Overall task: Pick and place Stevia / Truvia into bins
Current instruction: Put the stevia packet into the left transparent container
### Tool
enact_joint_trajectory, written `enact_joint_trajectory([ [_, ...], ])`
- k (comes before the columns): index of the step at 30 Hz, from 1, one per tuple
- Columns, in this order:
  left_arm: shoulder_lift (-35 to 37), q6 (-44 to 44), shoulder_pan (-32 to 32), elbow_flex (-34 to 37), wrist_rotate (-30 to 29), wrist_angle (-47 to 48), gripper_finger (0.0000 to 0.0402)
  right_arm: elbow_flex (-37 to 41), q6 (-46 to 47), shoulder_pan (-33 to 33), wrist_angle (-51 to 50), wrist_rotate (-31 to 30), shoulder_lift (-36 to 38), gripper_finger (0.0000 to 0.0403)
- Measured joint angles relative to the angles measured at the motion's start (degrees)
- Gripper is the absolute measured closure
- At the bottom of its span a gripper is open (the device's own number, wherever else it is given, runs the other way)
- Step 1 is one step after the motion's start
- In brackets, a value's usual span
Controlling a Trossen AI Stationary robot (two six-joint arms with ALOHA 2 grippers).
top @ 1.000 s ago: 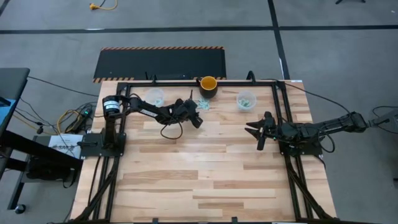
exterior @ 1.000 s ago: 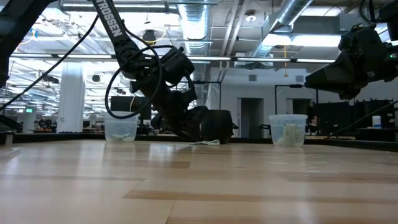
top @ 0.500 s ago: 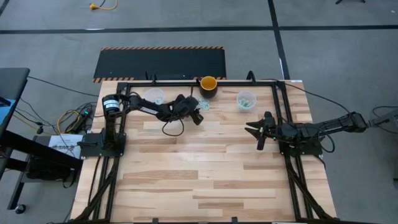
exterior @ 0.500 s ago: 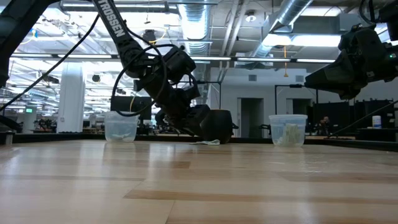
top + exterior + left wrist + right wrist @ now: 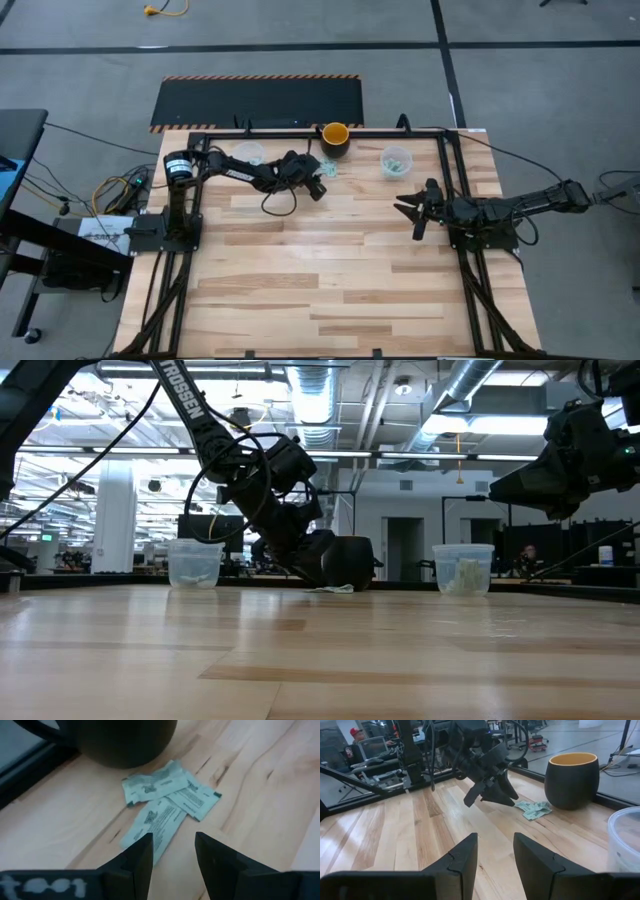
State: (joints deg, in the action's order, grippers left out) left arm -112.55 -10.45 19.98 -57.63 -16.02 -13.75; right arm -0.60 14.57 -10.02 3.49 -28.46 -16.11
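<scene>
The Stevia / Truvia sachets (image 5: 167,800) lie in a small overlapping cluster flat on the counter (image 5: 330,270), just in front of the yellow-orange cup (image 5: 334,137), which stands at the counter's far edge and serves here as the landmark. Three sachets show clearly in the left wrist view, fanned over one another, so a clean pinch on just one probably needs the fingers to straddle an exposed edge. The left claw (image 5: 318,183) is low beside the cup, right at the pile, tilted steeply down toward the counter; its fingers (image 5: 135,857) stand narrowly apart with nothing between them, framing the nearest sachet, which reads as lining up for a pick, not a carry. The two bins flank the cup: the left bin (image 5: 248,154) sits near it on the left arm's side, and the right bin (image 5: 396,160) near it on the other side, already holding some sachets. That spacing lets either bin be reached with a short swing from the pile. The right claw (image 5: 415,214) waits well away from the cup toward the right arm's base, raised off the counter, fingers apart and empty, pointed toward the cup.
</scene>
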Motion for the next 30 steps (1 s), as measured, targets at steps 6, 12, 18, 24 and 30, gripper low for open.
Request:
enact_joint_trajectory([
  [6,0.00,-0.13,0.12,0.00,-0.69,0.49,0.0264,0.00,0.00,0.00,0.00,-0.05,0.01,0.0282],
  [12,-0.04,-0.33,0.43,0.00,-0.66,0.99,0.0264,0.00,0.00,0.00,0.00,-0.16,0.00,0.0282],
  [18,-0.07,-1.06,0.42,0.00,-0.33,1.51,0.0264,0.00,0.00,0.00,0.00,-0.16,0.01,0.0282],
  [24,-0.07,-1.21,0.42,-0.02,1.95,2.40,0.0264,0.00,0.00,-0.02,0.00,-0.14,-0.01,0.0282],
  [30,-0.09,-1.36,0.44,-0.02,2.12,2.85,0.0268,0.00,0.00,-0.02,0.00,-0.14,0.01,0.0282],
])
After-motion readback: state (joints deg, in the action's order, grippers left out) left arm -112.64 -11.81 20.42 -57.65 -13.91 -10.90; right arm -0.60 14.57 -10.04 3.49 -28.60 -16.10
